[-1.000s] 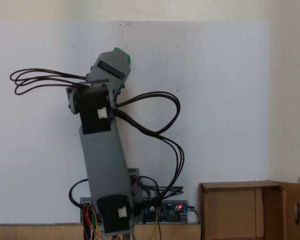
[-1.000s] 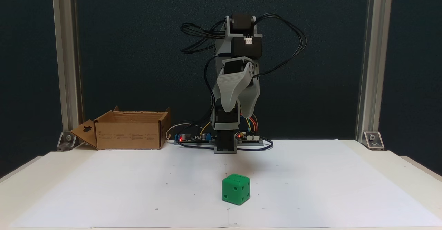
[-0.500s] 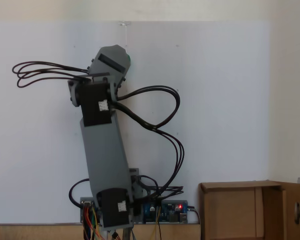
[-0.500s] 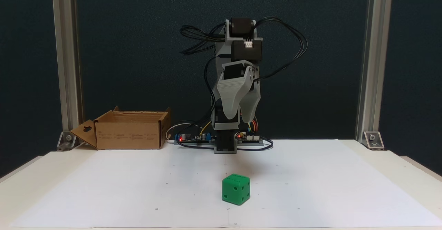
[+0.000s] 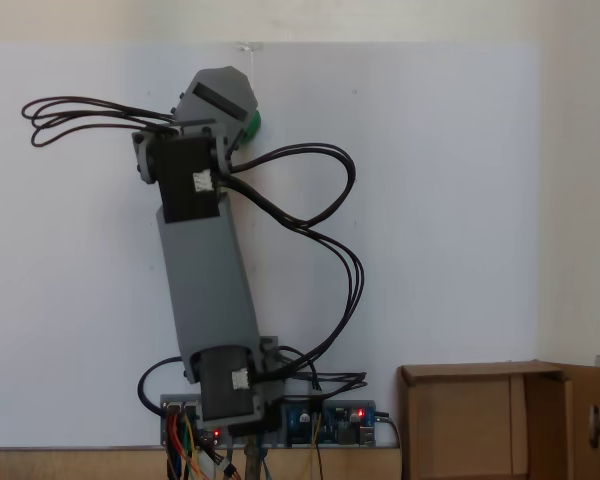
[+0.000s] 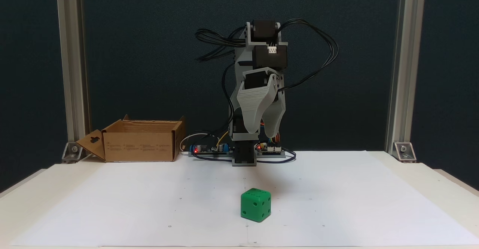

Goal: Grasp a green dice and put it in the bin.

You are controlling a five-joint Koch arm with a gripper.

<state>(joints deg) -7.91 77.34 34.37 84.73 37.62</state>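
Reaching toward the small bright green dice [image 6: 256,205] on the white paper, I see my grey printed gripper [image 6: 262,132] high above it, jaws slightly parted, holding nothing. Next I descend, then carry to the brown cardboard bin [image 6: 139,141].

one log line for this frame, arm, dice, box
phase: approach | gripper: open, raised above table, holding nothing | green dice: on white paper, in front of arm base | cardboard box: left of base, no dice seen in it
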